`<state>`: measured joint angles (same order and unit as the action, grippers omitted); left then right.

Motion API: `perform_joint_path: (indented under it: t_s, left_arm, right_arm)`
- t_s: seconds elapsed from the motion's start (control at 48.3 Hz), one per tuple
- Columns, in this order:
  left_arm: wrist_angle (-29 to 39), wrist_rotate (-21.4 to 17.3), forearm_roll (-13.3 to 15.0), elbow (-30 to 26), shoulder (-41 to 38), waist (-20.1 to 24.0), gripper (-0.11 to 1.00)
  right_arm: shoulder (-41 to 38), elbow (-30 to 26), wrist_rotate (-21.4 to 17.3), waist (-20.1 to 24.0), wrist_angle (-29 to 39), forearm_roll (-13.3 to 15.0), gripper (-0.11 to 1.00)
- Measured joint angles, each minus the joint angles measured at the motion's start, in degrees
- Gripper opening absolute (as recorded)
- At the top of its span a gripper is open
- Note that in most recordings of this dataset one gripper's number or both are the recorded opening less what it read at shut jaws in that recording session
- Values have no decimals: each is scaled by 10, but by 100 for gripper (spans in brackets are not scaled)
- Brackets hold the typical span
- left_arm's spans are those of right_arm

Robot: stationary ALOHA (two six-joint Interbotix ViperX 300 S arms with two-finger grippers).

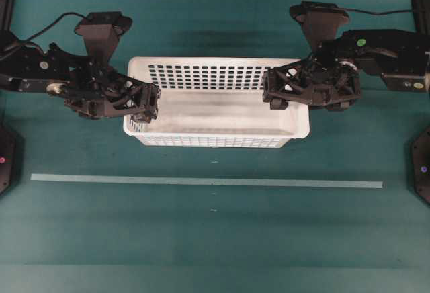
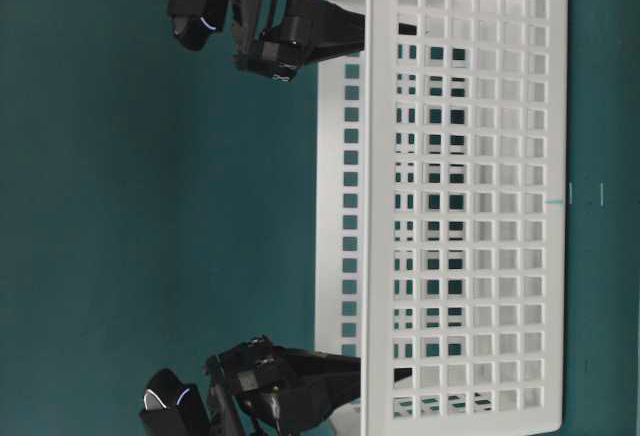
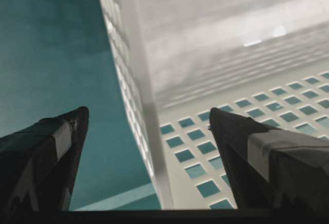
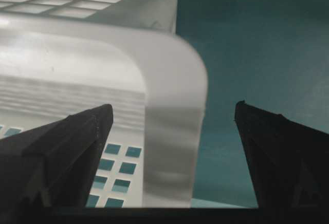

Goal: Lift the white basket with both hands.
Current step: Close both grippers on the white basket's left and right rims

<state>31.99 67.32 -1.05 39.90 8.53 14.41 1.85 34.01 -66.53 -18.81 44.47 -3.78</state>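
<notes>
**Both grippers astride the basket's end walls**

Fingertips first: in the left wrist view two black fingers [image 3: 56,147] stand wide apart, one over the teal table [image 3: 46,54], the other inside the basket [image 3: 216,39] above its slotted wall. Basket's end rim runs up between them, touching neither as far as I can see.

Right wrist view, same picture mirrored. One finger [image 4: 72,142] sits inside the basket [image 4: 103,54], the other outside over the cloth. Rounded corner rim lies between the two, with a clear gap on the outer side.

From overhead:
- Basket [image 1: 222,115], white, rectangular, sits on the table [image 1: 215,239] in the middle, slightly toward the far edge. Long axis runs side to side. Rows of small slots show on the far wall and near wall; bottom is solid.
- Left gripper [image 1: 149,103] is at the basket's left end, near corner, jaws spread across the rim.
- Right gripper [image 1: 274,91] is at the right end, nearer the far corner, jaws likewise spread across the rim.
- Pale tape strip [image 1: 201,181] lies on the table near the basket's front, parallel to its long side, apart from it.

Table-level view comes rotated. Slotted long wall [image 2: 470,196] fills the frame, a gripper at each end. The basket's base is on the table.

Neither gripper is clamped on anything.
</notes>
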Motion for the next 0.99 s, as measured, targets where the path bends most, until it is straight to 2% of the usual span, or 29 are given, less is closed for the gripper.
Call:
perform_joint_path:
  t_s: [0.186,0.29,0.352,0.394,0.518,0.559,0.663,0.995]
  left_arm:
    - [-1,0,0,0,-1,0,92]
    - [-2,1,0,0,-1,-1,83]
    - [-1,7,0,0,-1,0,71]
    - [-2,12,-1,0,0,0,62]
    - [-4,36,-1,4,-1,0,25]
    - [-7,41,0,4,0,0,15]
    - [-16,45,0,8,0,0,3]
    - [-19,46,0,11,2,0,3]
  right_arm:
    - [-2,3,-15,-1,-2,0,95]
    - [-2,6,-16,-1,-6,0,87]
    - [-2,8,-21,-1,-11,0,74]
    - [-3,10,-25,-2,-15,0,61]
    - [-4,11,-30,-2,-36,0,25]
    - [-4,11,-31,-3,-42,0,17]
    - [-4,12,-31,-3,-48,0,16]
    - [-5,14,-31,-4,-52,0,16]
